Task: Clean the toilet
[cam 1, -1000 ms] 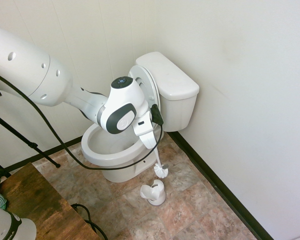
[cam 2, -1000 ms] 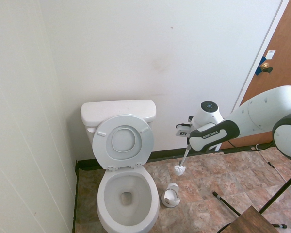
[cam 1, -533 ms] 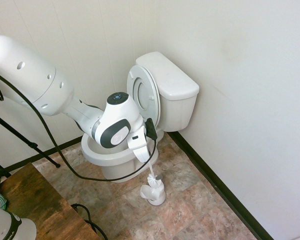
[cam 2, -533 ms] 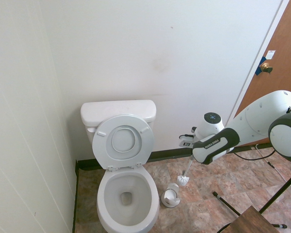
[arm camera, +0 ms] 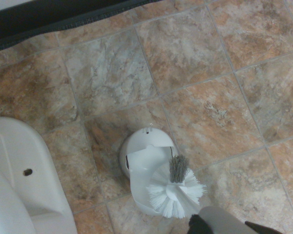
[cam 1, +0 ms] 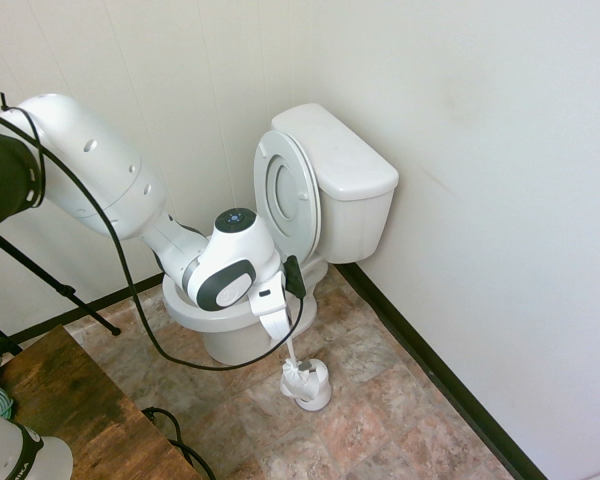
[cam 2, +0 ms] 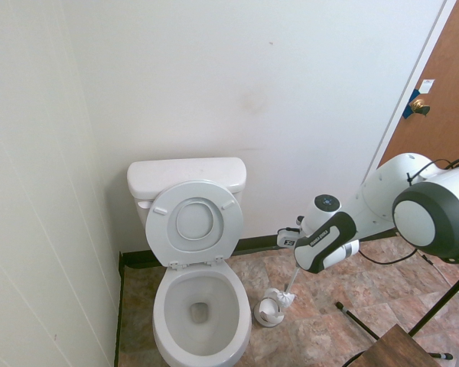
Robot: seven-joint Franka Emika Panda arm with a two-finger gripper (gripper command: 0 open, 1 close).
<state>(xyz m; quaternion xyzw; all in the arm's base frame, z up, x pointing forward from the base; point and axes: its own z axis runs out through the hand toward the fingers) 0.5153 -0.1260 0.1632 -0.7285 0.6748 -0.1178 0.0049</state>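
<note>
Toilet (cam 1: 325, 200) in the corner of a small room, tank against the back wall, seat and lid (cam 2: 195, 223) raised and leaning on the tank, bowl (cam 2: 201, 306) open. White arm (cam 1: 110, 190) reaching down beside the bowl, its tool (cam 1: 277, 318) pointing steeply at the floor and clamped narrow on the handle of a toilet brush (cam 1: 298, 368). Brush head (white bristles with a grey tuft at one side) (arm camera: 176, 191) sits at the mouth of the small white brush holder (arm camera: 145, 161), which stands on the tiled floor (arm camera: 205, 87) just beside the foot of the toilet; whether the bristles touch the holder cannot be told. Dark baseboard (cam 1: 430, 375) runs along the wall. Brown door (cam 2: 444, 92) with a brass knob (cam 2: 421, 105) stands at the far side, and a wooden tabletop (cam 1: 70, 410) shows in the near corner.
</note>
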